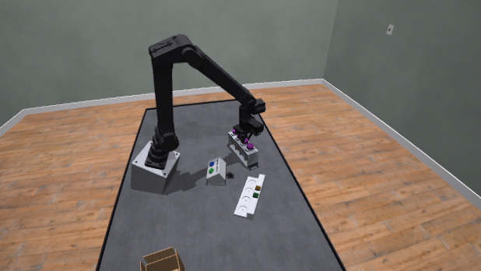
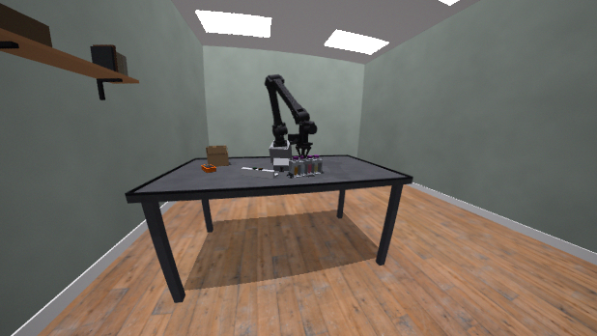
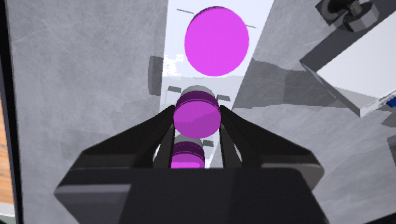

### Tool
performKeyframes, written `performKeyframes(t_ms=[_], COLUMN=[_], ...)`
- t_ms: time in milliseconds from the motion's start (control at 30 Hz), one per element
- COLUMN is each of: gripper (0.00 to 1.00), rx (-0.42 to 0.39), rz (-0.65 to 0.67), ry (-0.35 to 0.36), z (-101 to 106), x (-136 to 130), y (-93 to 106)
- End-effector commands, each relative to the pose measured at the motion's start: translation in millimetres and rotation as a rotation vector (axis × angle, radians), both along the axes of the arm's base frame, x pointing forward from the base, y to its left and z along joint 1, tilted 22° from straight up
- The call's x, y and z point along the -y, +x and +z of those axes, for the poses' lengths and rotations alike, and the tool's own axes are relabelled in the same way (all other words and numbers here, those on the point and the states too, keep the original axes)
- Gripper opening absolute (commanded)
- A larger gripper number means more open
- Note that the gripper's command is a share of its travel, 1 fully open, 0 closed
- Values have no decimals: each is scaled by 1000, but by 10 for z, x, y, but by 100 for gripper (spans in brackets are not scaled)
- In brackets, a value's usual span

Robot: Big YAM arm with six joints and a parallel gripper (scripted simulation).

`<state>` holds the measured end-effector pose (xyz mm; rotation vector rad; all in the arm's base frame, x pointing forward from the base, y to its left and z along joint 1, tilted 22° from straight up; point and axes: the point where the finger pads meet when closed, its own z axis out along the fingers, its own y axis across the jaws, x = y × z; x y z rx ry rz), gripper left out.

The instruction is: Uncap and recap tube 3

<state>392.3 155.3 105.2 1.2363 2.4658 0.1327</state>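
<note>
The decapping station [image 1: 251, 159] [image 2: 306, 168] stands on the table's right side and holds a row of tubes with magenta caps. My gripper [image 1: 244, 139] [image 3: 197, 112] is down over the row and shut on one magenta cap [image 3: 196, 112], which sits on its tube. The end cap [image 3: 216, 41] [image 1: 250, 146] lies just ahead of the fingers. Another cap [image 3: 187, 155] shows behind them. The white cap tray [image 1: 242, 211] [image 2: 255, 170] lies nearer the front, its round nests bare, with two small lamps [image 1: 256, 191]. The key housing [image 1: 219, 173] carries the blue key [image 1: 211, 163] and the green key [image 1: 210, 170].
A small dark part [image 1: 230, 175] lies between the key housing and the tray. An open cardboard box [image 1: 161, 260] [image 2: 217, 154] stands at the table's near end, with a small orange item [image 2: 209, 168] beside it. The arm's base block [image 1: 149, 175] stands at the left.
</note>
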Motion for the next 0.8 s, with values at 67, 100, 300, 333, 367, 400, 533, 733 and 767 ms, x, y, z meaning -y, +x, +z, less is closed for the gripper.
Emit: performKeyframes(t_ms=[67, 100, 300, 333, 367, 400, 533, 733, 767], gripper=[0, 0, 0, 0, 0, 0, 0, 0, 0], rx=[-15, -19, -42, -46, -50, -50, -64, -89, -94], rz=[297, 343, 619, 665, 712, 712, 850, 1127, 1173], ry=[-119, -138, -250, -269, -288, -288, -345, -458, -477], z=[-2, -1, 9, 8, 9, 9, 5, 5, 5], x=[63, 62, 61, 60, 60, 60, 60, 60, 60], y=[47, 47, 46, 46, 46, 46, 46, 45, 45])
